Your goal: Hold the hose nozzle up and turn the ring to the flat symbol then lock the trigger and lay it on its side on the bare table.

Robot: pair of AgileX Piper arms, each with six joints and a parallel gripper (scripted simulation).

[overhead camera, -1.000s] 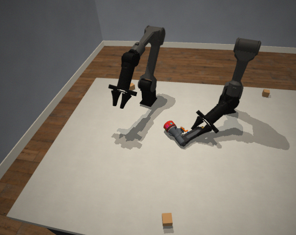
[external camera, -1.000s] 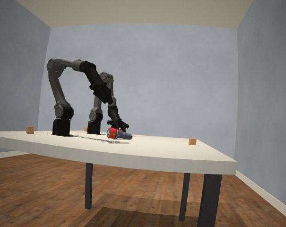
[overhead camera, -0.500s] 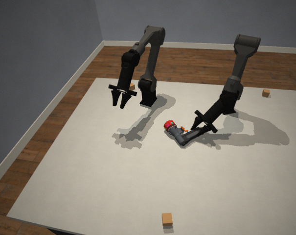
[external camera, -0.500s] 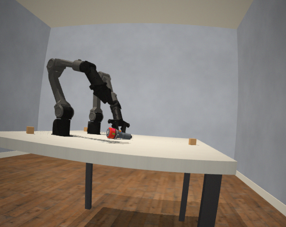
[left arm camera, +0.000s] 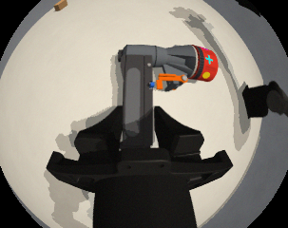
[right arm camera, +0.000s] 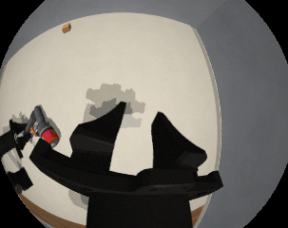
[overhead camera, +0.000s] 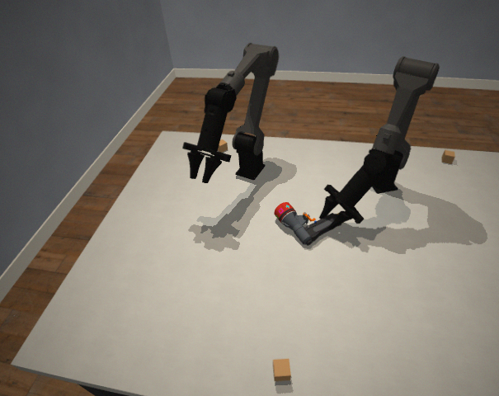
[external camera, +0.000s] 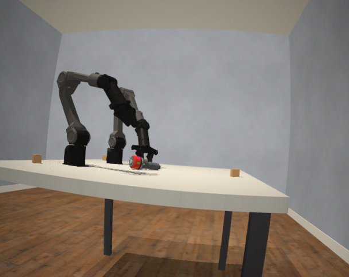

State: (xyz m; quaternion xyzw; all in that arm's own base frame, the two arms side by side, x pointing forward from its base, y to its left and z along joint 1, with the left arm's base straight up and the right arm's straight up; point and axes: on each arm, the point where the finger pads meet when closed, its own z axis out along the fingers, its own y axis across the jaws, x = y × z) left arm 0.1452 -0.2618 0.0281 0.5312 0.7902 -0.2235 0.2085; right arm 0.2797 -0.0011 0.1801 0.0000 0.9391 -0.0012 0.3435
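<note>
Tabletop (overhead camera: 223, 307) (external camera: 183, 186) (left arm camera: 48, 71) (right arm camera: 172, 57) just beneath, I judge lifting is in hand: my left gripper (overhead camera: 319, 228) (external camera: 146, 159) (left arm camera: 138, 113) (right arm camera: 28, 130) clamps the nozzle's (overhead camera: 298, 228) (external camera: 152, 165) (left arm camera: 169, 56) (right arm camera: 40, 116) handle low, and it should rise clear before my right gripper (overhead camera: 199, 180) (external camera: 132, 120) (left arm camera: 248, 6) (right arm camera: 140, 114), fingers parted, takes the ring.
</note>
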